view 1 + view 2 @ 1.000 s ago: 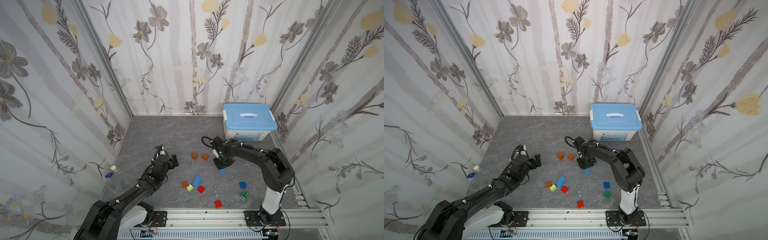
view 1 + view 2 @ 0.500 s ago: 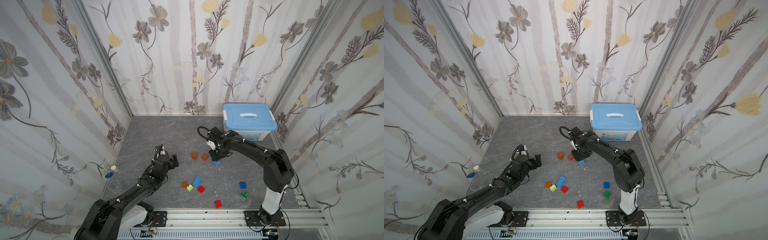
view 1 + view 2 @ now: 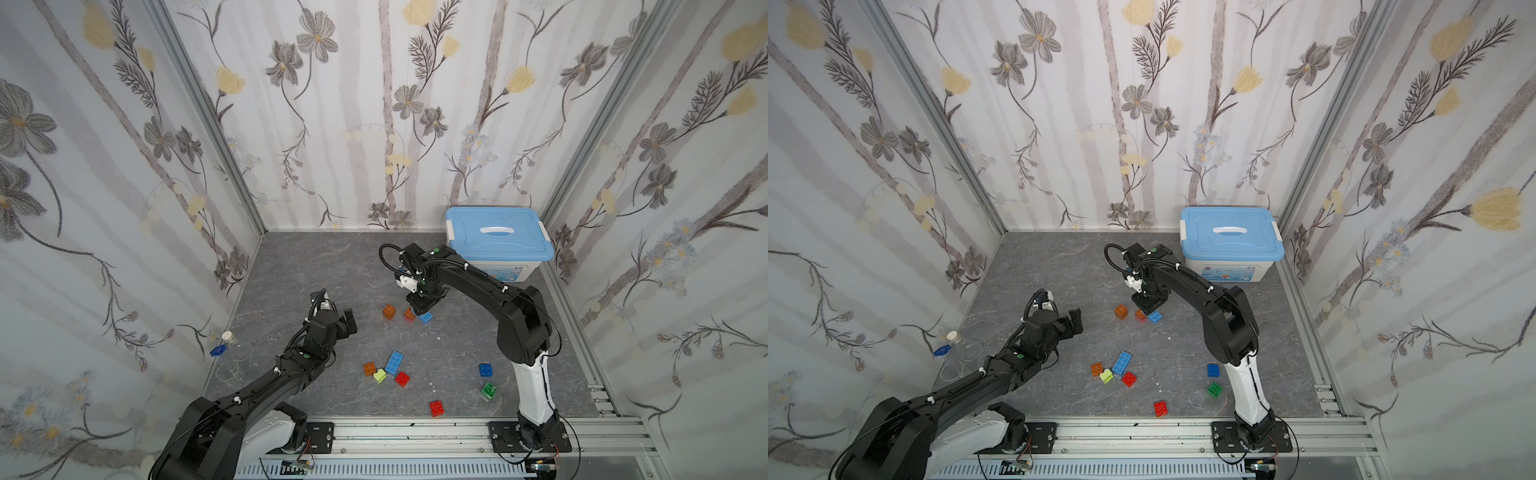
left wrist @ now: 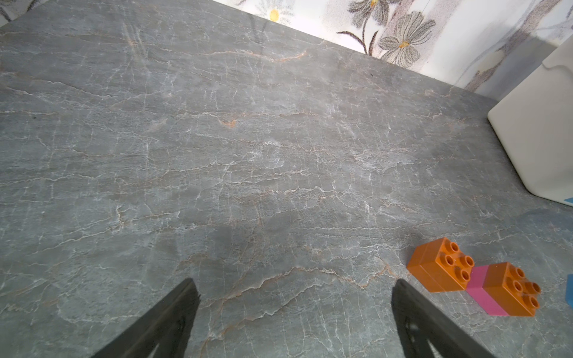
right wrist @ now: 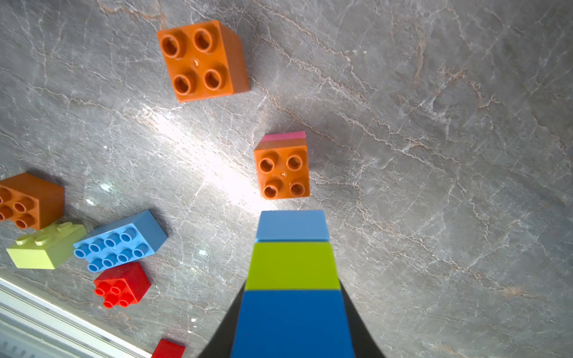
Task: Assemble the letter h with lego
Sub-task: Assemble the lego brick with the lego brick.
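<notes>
Your right pincer (image 3: 420, 309) pinches a stack of three bricks (image 5: 293, 272): dark blue between the fingers, then lime, then light blue at the free end. In the right wrist view this free end is just beside an orange brick on a pink one (image 5: 282, 169), with a thin gap between them. I cannot tell if the stack touches the table (image 3: 291, 266). A single orange brick (image 3: 389, 311) stands a little to the left of that pair.

Your left pincer (image 3: 343, 322) is spread wide and holds nothing. Between its fingers (image 4: 173, 313) you see only grey table. It is to the left of the orange bricks.

Nearer to you, four pieces lie close together: a small orange brick (image 3: 369, 368), a lime brick (image 3: 379, 376), a long light-blue brick (image 3: 393, 362) and a red brick (image 3: 402, 378). More to the right are a blue brick (image 3: 484, 369), a green brick (image 3: 488, 391) and a second red brick (image 3: 436, 408). A white box with blue lid (image 3: 498, 232) stands in the far right corner.
</notes>
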`<action>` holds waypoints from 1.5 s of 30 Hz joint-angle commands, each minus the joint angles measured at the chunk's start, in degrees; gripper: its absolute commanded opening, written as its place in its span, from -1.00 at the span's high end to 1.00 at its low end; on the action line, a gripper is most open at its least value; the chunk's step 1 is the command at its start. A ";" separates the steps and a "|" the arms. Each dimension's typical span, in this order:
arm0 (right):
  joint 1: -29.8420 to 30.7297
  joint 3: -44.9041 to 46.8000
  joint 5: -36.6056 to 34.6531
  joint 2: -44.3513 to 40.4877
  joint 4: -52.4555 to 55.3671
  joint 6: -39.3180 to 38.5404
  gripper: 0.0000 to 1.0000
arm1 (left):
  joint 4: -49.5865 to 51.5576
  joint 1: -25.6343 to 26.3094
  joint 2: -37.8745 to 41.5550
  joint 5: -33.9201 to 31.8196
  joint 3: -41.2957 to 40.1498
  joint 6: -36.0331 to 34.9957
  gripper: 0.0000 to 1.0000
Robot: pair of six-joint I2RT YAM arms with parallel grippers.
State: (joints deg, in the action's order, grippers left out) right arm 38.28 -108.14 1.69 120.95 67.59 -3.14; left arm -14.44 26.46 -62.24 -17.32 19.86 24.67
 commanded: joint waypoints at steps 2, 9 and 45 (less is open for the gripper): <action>0.36 -3.43 -0.41 2.04 3.85 -1.93 0.60 | -1.76 -0.09 -1.01 -0.53 0.44 0.87 -1.00; 0.92 -10.42 -1.14 6.59 7.32 -3.05 0.61 | -1.43 -0.09 -2.36 -0.36 1.28 0.78 -1.00; 2.67 -11.75 -0.64 12.30 7.83 -2.09 0.73 | -0.59 -0.09 -1.44 -0.54 1.37 0.49 -1.00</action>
State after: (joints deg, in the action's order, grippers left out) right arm 40.66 -120.77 -0.62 132.31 75.33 -5.43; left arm -14.52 26.41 -63.55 -17.34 20.75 24.69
